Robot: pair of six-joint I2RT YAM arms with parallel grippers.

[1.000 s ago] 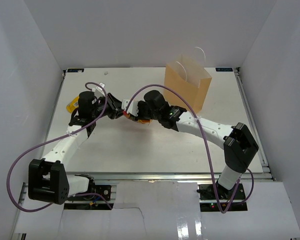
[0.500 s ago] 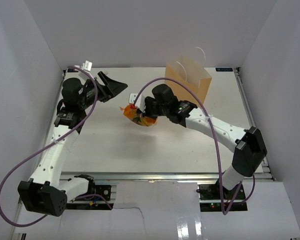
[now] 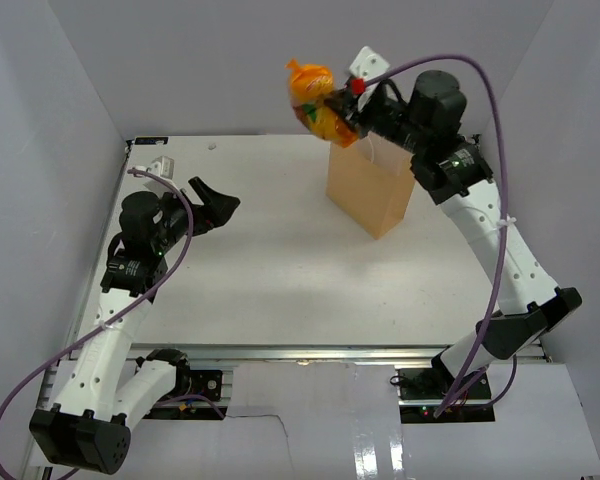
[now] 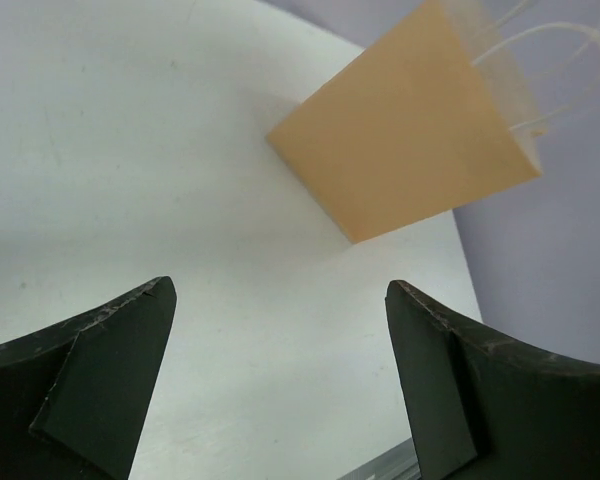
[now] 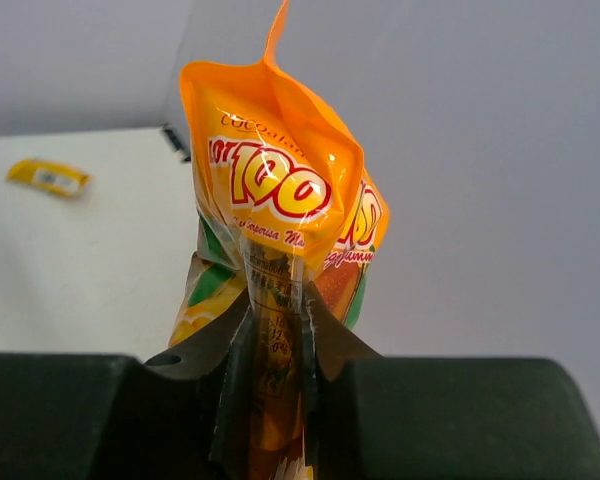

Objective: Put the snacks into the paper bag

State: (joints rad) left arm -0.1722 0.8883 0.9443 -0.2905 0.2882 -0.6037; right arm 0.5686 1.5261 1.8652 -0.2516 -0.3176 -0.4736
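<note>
My right gripper (image 3: 345, 110) is raised high and shut on one orange snack bag, which hangs just above and left of the mouth of the paper bag (image 3: 372, 190). In the right wrist view the orange bag is pinched between my fingers (image 5: 340, 350). A small yellow packet (image 5: 48, 177) lies on the table far behind it. My left gripper (image 3: 215, 205) hovers open over the left of the table with nothing in it. Its wrist view shows the tan paper bag (image 4: 405, 135) with white handles (image 4: 540, 45) beyond the spread fingers (image 4: 105, 385).
White walls close in the table (image 3: 280, 270) on the left, back and right. A purple cable (image 3: 485, 110) loops above the right arm, and another (image 3: 40, 350) hangs off the left arm. The bag stands near the back right corner.
The right arm has lifted the orange bag from the table's middle up above the paper bag. The left gripper let go, opened wide and drew back to the left.
</note>
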